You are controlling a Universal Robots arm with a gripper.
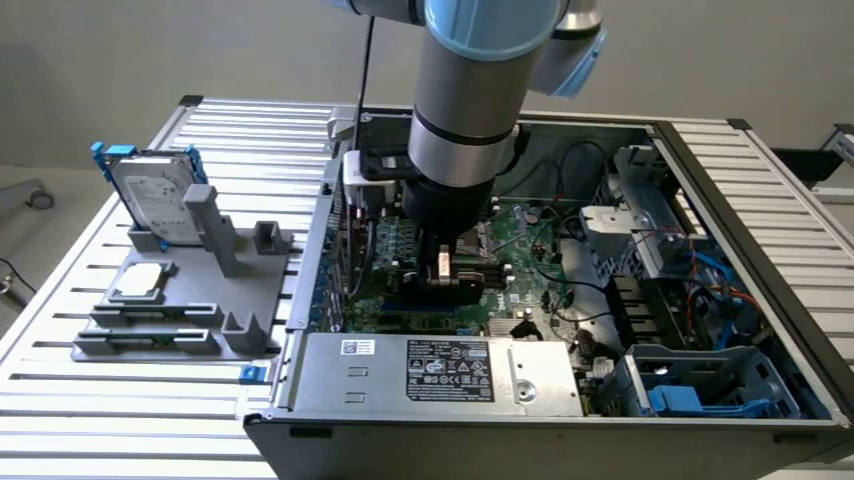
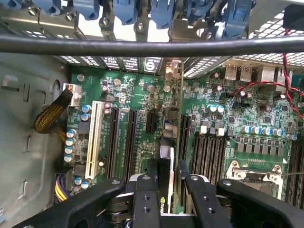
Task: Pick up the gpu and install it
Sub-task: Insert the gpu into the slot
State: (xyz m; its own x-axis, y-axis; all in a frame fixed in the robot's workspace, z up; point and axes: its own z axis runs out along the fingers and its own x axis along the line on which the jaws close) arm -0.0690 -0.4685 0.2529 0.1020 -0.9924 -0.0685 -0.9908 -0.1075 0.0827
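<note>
Black fingers (image 2: 145,199) of the gripper (image 2: 168,180) are clamped partway closed on the gpu (image 2: 165,154), which is held edge-on just above the motherboard (image 2: 128,95). Seating it well likely means holding the card square to the motherboard, lining its lower edge up along a black slot (image 2: 151,123), then pressing straight down, evenly, without tilt.
</note>
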